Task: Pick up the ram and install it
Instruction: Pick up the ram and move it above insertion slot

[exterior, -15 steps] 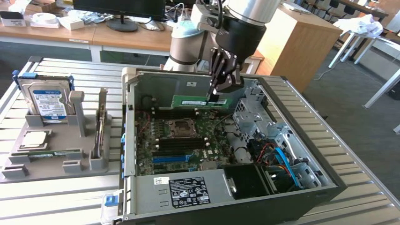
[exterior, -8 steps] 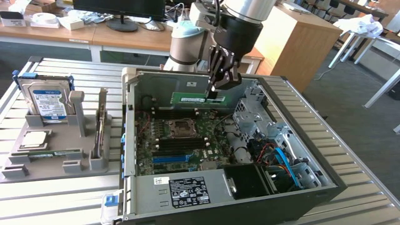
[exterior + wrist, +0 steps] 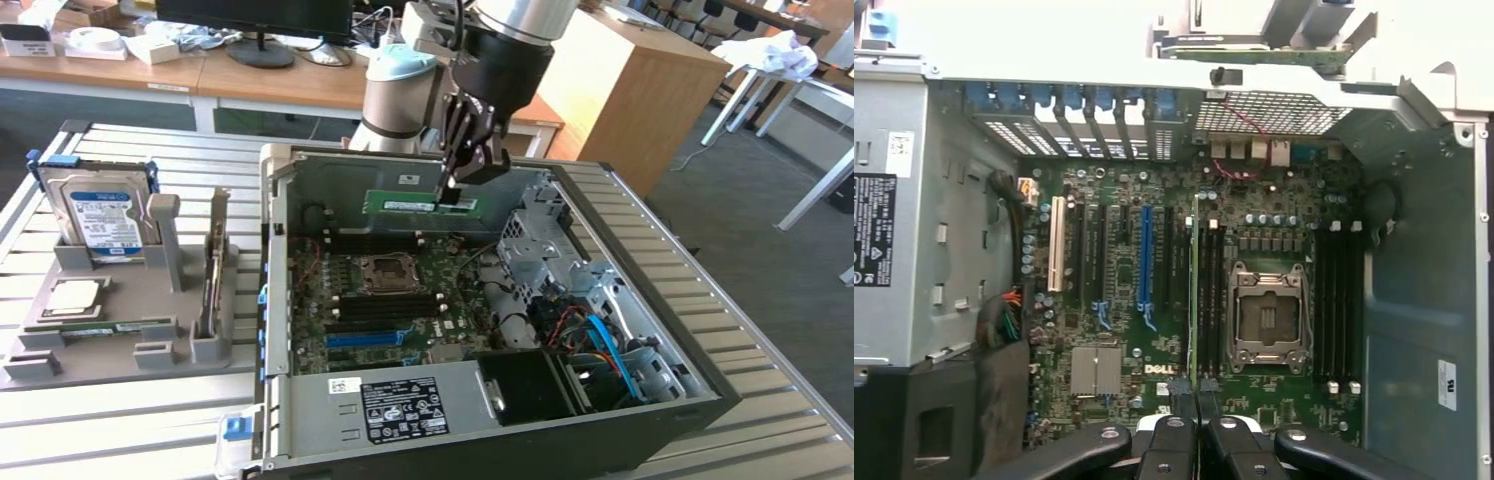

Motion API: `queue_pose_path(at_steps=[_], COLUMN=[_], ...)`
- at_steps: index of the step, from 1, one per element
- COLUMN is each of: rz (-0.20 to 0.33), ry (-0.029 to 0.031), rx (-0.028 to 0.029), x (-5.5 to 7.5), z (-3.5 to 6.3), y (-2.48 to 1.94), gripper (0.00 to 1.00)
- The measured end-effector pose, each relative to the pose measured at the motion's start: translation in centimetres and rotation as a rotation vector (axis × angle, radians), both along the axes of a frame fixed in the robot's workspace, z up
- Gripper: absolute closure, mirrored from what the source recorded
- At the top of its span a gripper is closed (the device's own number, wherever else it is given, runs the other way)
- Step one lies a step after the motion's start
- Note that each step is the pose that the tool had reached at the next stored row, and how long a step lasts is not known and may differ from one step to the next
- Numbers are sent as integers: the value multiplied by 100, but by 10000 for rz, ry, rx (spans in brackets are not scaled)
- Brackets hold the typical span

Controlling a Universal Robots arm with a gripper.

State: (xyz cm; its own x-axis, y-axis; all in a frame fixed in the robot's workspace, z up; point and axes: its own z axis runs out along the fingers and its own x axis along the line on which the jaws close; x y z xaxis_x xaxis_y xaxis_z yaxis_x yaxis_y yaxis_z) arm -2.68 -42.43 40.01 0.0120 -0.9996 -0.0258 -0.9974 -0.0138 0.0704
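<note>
The ram is a long green stick with dark chips, held level above the open computer case. My gripper is shut on its upper edge, right of the middle in the exterior view. In the wrist view the ram appears edge-on as a thin green line running out from my gripper. It hangs over the black memory slots beside the empty processor socket, apart from the board.
A grey holder at the exterior view's left carries a blue-labelled hard drive, a square silver chip, another green stick and an upright card. More memory slots, a blue slot and a drive cage surround the socket.
</note>
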Motion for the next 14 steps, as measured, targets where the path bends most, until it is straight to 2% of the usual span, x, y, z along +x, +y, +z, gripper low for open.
queue_pose_path(at_steps=[12, 14], rz=[-1, -1], ry=[0, 0], rx=[0, -1], x=[0, 0], z=[-12, -12], y=[146, 157], gripper=[88, 88])
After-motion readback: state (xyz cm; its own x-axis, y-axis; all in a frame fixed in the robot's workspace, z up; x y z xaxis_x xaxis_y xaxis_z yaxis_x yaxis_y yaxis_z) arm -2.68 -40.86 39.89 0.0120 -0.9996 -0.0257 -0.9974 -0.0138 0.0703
